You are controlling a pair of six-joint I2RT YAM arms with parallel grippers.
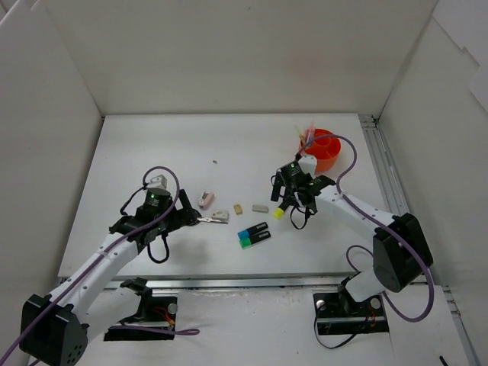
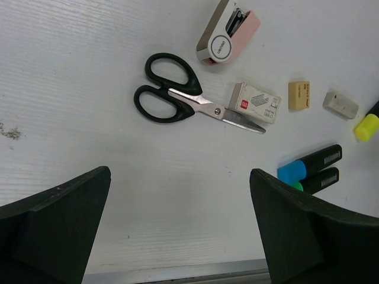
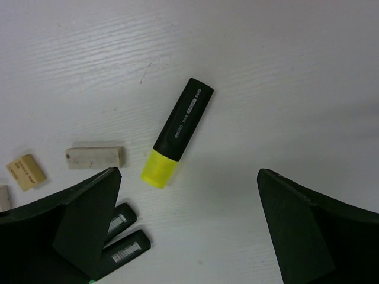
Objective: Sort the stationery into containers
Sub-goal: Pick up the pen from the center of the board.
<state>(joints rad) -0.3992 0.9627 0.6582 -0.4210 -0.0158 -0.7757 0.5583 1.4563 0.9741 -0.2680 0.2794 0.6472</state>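
My right claw (image 3: 188, 192) gapes wide, holding nothing, over the surface (image 3: 296, 71); the yellow highlighter (image 3: 177, 130) lies flat just ahead, roughly centred. My left claw (image 2: 179, 177) equally wide, empty; black scissors (image 2: 172, 97) lie ahead, untouched.

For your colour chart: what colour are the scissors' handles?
Black; the scissors show best from left wrist.

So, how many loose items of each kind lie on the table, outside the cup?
Highlighters: 3 (yellow, blue, green)
Erasers: 2 (beige, grey)
Scissors: 1
Stapler: 1
Staple box: 1
Total: 8
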